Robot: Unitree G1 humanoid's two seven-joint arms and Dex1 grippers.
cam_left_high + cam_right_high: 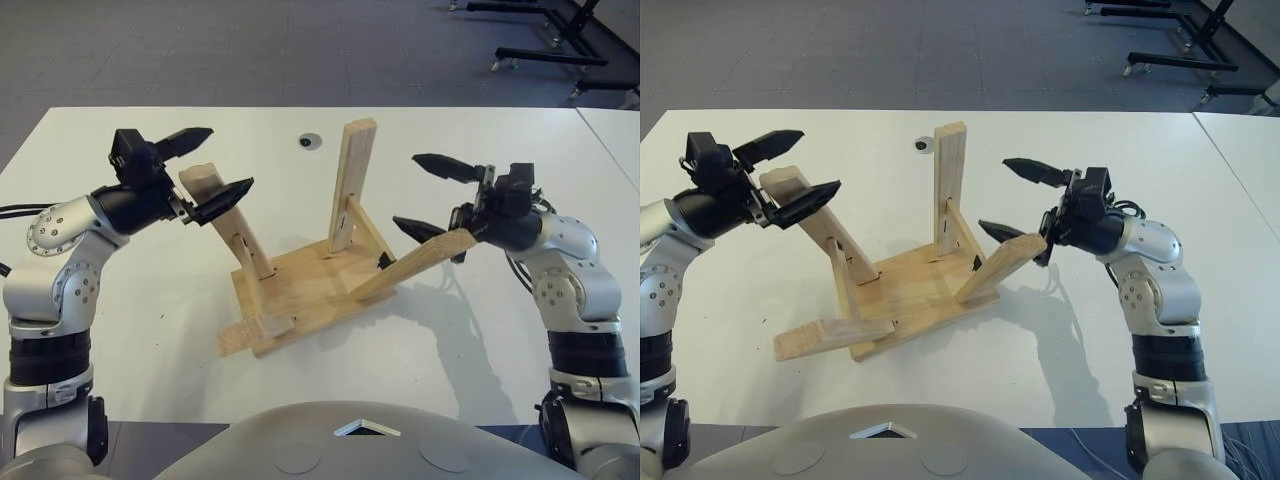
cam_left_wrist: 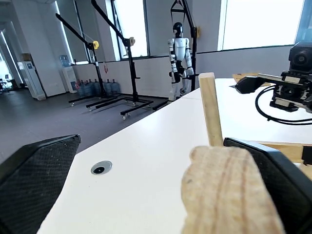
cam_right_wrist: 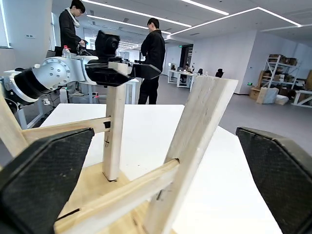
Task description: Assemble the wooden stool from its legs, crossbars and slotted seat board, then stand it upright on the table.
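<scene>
The wooden stool lies upside down mid-table, its seat board (image 1: 305, 285) flat and its legs pointing up. One leg (image 1: 352, 180) stands straight. The left leg (image 1: 232, 228) leans outward, and its top sits between the fingers of my open left gripper (image 1: 226, 159), against one pad (image 2: 280, 170). The right leg (image 1: 415, 265) slants low to the right, joined by a crossbar (image 3: 117, 195). Its end rests by the lower finger of my open right gripper (image 1: 408, 190). A fourth leg (image 1: 250, 333) stands up from the board's front left corner.
A small round grommet (image 1: 309, 141) is set in the white table (image 1: 480, 340) behind the stool. Free tabletop surrounds the stool on all sides. Black stand frames (image 1: 550, 55) rest on the floor beyond the far right corner.
</scene>
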